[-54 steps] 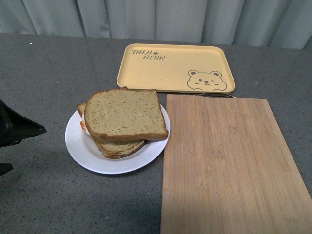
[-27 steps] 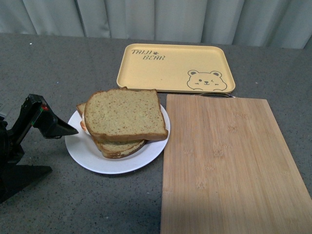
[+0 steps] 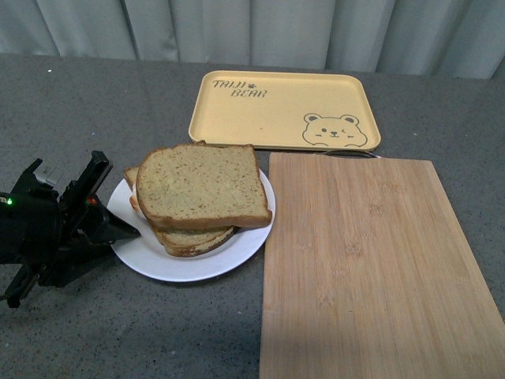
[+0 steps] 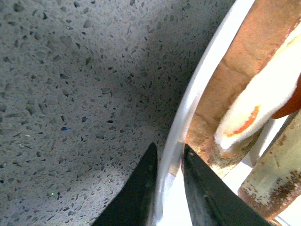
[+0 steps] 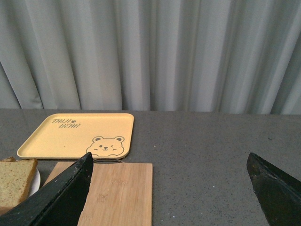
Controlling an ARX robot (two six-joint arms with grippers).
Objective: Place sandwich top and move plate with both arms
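Note:
The sandwich top [image 3: 201, 185], a speckled tan-brown slice, lies on a stack of bread on the round white plate [image 3: 237, 253], left of centre on the grey table. My left gripper [image 3: 126, 229] is at the plate's left edge and is shut on its rim. In the left wrist view the white plate rim [image 4: 200, 80] runs between the two black fingers of the left gripper [image 4: 168, 155], with bread crust and egg white just inside. The right gripper [image 5: 169, 162] is open and held high above the table, far from the plate; the sandwich top [image 5: 16, 179] shows at that view's edge.
A yellow tray [image 3: 284, 109] with a bear drawing lies behind the plate. A bamboo cutting board [image 3: 371, 268] lies right of the plate, almost touching it. Grey curtains [image 3: 252, 31] hang at the back. The tray [image 5: 77, 134] and board [image 5: 120, 193] also show under the right gripper.
The left arm has come in from the left edge of the front view and reached the plate's left rim, where its fingers have closed. Plate and sandwich have not moved.

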